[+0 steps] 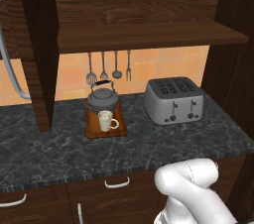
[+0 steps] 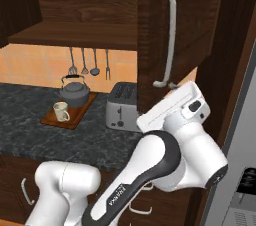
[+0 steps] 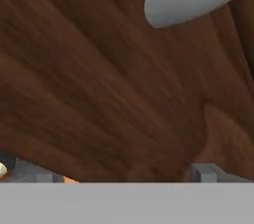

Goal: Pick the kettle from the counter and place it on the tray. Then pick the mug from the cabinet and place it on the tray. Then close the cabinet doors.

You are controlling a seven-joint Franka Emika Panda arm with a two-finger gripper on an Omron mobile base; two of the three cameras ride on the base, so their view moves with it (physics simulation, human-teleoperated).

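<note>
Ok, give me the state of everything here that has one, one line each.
kettle: upright on the tray
mug: upright on the tray, in front of the kettle
cabinet doors: open
gripper: open, empty, close against a door panel

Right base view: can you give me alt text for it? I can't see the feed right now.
The white arm reaches up to an open dark-brown cabinet door, its hand just below the door's silver bar handle. Behind, on the dark marbled counter, the kettle and cream mug stand on the wooden tray, with a silver toaster to its right.
</note>
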